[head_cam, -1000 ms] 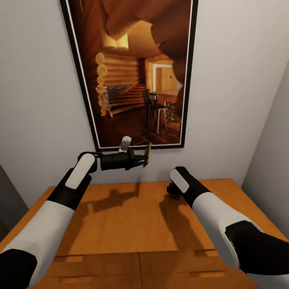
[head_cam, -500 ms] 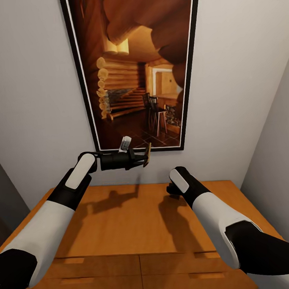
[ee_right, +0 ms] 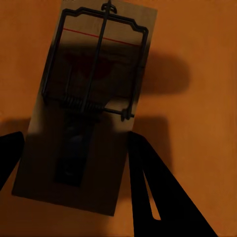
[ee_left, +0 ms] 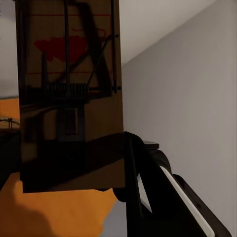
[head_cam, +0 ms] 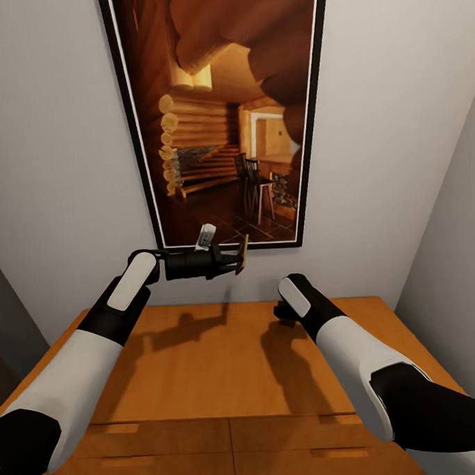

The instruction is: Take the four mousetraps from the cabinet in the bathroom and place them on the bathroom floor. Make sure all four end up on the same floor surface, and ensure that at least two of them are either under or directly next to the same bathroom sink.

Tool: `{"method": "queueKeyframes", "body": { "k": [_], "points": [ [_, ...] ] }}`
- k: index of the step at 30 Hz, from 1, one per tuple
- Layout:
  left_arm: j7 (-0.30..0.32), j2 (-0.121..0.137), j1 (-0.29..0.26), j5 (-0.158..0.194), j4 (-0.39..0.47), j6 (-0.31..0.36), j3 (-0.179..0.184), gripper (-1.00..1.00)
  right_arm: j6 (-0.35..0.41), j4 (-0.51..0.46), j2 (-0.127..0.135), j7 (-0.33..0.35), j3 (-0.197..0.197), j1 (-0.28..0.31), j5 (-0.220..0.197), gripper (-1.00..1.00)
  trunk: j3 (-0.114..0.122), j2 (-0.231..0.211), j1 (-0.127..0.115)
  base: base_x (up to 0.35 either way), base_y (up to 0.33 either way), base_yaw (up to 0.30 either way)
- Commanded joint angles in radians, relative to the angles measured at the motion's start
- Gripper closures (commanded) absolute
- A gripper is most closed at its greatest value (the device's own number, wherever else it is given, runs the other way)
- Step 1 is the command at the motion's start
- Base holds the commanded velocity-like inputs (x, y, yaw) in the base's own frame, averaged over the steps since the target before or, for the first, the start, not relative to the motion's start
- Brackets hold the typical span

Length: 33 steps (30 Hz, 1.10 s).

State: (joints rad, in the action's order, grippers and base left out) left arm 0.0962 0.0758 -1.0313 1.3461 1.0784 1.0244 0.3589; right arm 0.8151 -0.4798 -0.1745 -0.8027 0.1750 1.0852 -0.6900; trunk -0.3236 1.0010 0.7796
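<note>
Left pincer (head_cam: 240,256) holds a mousetrap (head_cam: 243,254) at frame centre above the cabinet (head_cam: 223,360); right pincer (ee_right: 74,148) straddles another trap (ee_right: 86,106), closure unclear

Tan mousetraps (ee_right: 86,113) with dark wire and red print; orange-brown cabinet (head_cam: 223,363).

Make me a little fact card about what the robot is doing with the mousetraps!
left claw: shut on mousetrap, held up in the air above the cabinet
right claw: over second mousetrap, fingers either side of it; grip unclear
second mousetrap: seen over the orange cabinet top; whether it rests there or is held is unclear
behind cabinet: framed picture of a log cabin room on the wall
</note>
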Motion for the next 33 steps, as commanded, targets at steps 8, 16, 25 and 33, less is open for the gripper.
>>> {"method": "queueKeyframes", "body": {
  "k": [8, 16, 25, 33],
  "points": [
    [0.010, 0.001, -0.001, -0.012, 0.000, 0.000, 0.002, 1.00, 0.000, 0.000, 0.000, -0.007, 0.003, 0.001, -0.011, 1.00, 0.005, 0.001, 0.000, -0.189, 0.000, 0.008],
    [0.007, 0.001, -0.001, -0.013, -0.001, -0.001, 0.002, 1.00, 0.000, 0.000, 0.000, -0.005, 0.003, 0.001, -0.011, 1.00, 0.014, 0.001, 0.000, -0.295, 0.000, 0.002],
    [0.007, 0.001, -0.001, -0.013, -0.002, -0.001, 0.002, 1.00, -0.001, -0.001, 0.000, -0.004, 0.003, 0.001, -0.011, 1.00, 0.015, 0.001, 0.000, -0.073, 0.000, 0.000],
    [0.007, 0.001, -0.001, -0.013, -0.002, -0.001, 0.002, 1.00, -0.001, -0.001, 0.000, -0.004, 0.003, 0.001, -0.011, 1.00, 0.016, 0.001, 0.000, -0.138, 0.105, 0.014]
  ]
}}
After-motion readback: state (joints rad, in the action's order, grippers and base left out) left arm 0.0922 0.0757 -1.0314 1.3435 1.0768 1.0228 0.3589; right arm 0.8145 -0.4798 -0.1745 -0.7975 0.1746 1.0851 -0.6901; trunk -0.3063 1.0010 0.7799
